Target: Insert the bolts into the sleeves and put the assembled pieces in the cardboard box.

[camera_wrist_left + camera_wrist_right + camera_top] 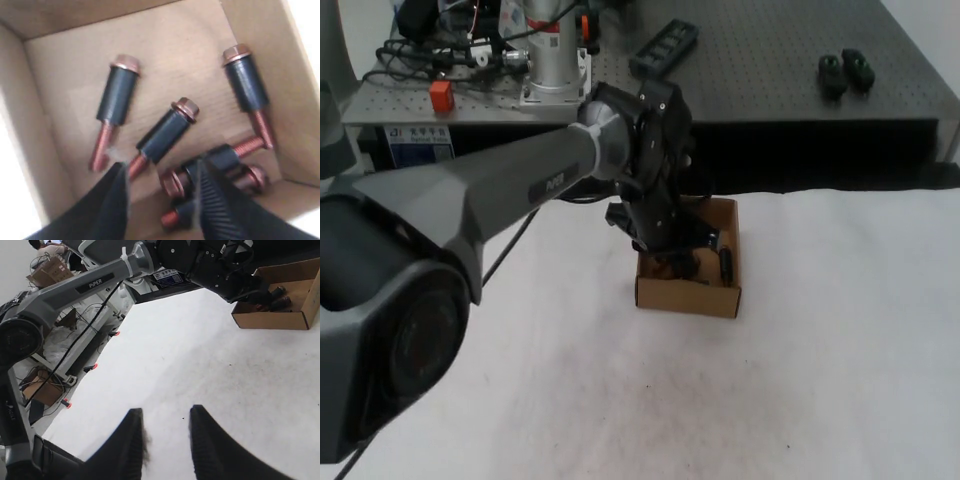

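my left claw (pixel 159 172) hangs open and empty inside the box (pixel 45 165), just above a heap of assembled pieces (pixel 220 157). three more lie apart on its floor, so i judge the task almost done. the bolts (pixel 102 147) are coppery threaded metal with flanged heads, the sleeves (pixel 117 95) matte black cylinders, the box plain brown cardboard. my right claw (pixel 165 435) is open, holding nothing, over the white, slightly fuzzy table (pixel 240 380).

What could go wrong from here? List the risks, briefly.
1. The left gripper hangs open low in the box, its fingers right beside the piled pieces. On lifting out, a finger may snag one and drag it, or pull its bolt loose.
2. The box looks like light cardboard on cloth, so a nudge against its wall could shift it.
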Available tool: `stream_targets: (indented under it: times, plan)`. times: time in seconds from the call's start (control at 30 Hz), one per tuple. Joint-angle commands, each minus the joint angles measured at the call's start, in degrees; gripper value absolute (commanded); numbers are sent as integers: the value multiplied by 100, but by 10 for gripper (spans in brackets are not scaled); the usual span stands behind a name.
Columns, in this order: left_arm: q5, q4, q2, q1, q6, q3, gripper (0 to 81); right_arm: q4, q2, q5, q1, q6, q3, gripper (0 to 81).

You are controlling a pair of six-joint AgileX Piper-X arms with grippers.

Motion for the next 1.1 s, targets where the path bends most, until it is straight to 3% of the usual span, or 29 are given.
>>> stream_targets:
  times: [0.0, 0.1, 0.23, 0.43, 0.63, 0.9, 1.07]
  plan:
    - [-13, 304, -781, 4, -282, -104, 198, -128, -5, 0, -25, -165, 2, 241]
    - [-490, 325, -1468, 4, -16, -15, 7, -245, -5, 0, -25, -526, 84, 241]
    - [-892, 245, -2727, 4, 172, 737, 6, -865, -5, 0, -25, -575, 341, 241]
    - [-1042, -586, -5053, -8, 79, 2963, 6, -1853, -5, 0, -25, -595, 1064, 240]
    - [-1056, -852, -7703, -8, -35, 5114, 6, -2306, 148, -12, -11, -1419, 1915, 174]
    - [-1352, -841, -10582, -8, -54, 7481, 6, -3859, 1489, 0, -13, -1833, 2655, 148]
    - [-1314, -841, -11758, -8, -40, 8843, 6, -4812, 2684, 513, -13, -1833, 2849, 148]
